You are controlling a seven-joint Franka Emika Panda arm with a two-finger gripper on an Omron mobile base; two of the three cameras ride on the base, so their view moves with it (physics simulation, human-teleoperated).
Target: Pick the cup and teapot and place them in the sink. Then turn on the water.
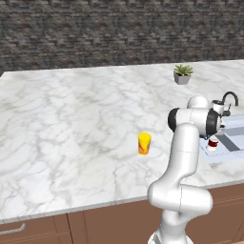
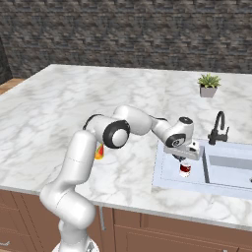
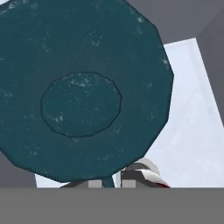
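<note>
— Dark teal takes up most of what we see along the hand: the teapot (image 3: 83, 96), its round lid facing us, right in front of the fingers.

— How do we read the gripper (image 3: 108, 183)?

— Its fingers are drawn close together, and the teapot's thin handle runs between them, so we take it as pinched. From the right base view, we see the gripper (image 2: 184, 158) pointing down over the sink (image 2: 167, 170), above the smaller basin.

— And under the fingers?

— A red-and-white can (image 2: 185, 170) stands on the pale basin floor just below them. In the hand view we see its rim beside the fingertips, past the teapot's edge.

— Where do we find the cup (image 1: 144, 143)?

— Upright on the marble counter (image 1: 71, 119), well apart from the fingers, on the far side of the arm from the sink. It's yellow with an orange-red patch.

— The faucet (image 2: 218, 128)?

— Black and curved, near the fingers but beyond them, at the sink's back edge. We cannot tell its lever's position.
</note>
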